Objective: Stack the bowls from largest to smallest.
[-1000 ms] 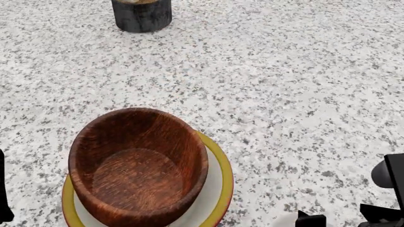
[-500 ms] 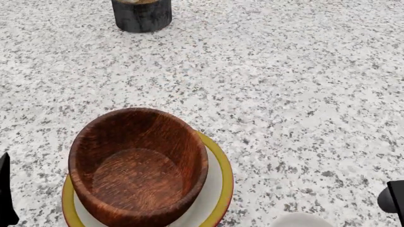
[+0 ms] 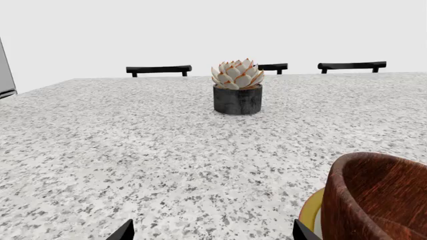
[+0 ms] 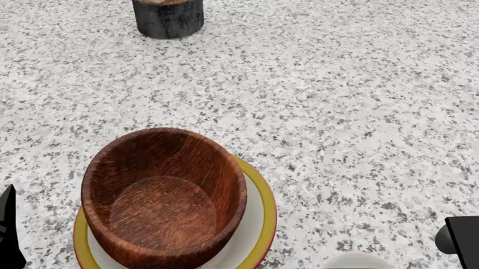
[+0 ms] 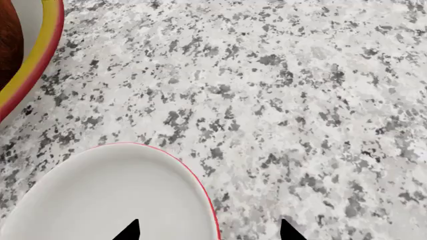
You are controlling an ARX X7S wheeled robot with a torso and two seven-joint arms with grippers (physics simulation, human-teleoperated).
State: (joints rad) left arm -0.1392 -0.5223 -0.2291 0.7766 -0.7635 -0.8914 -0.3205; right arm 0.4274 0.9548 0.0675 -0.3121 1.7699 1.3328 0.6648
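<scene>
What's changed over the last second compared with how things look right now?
The right arm has dropped back toward the bottom corner of the head view, and its jaws have slipped out of that view. The left arm has edged slightly into view. The wooden bowl remains nested in the yellow-rimmed bowl, the red bowl stays on the table, and the plant pot hasn't moved.

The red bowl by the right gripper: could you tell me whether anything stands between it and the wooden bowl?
Yes: the rim of the yellow-rimmed bowl and bare countertop separate the red bowl from the wooden bowl, which is empty.

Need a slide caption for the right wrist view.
Open right gripper above the red-rimmed white bowl on the speckled table.
</scene>
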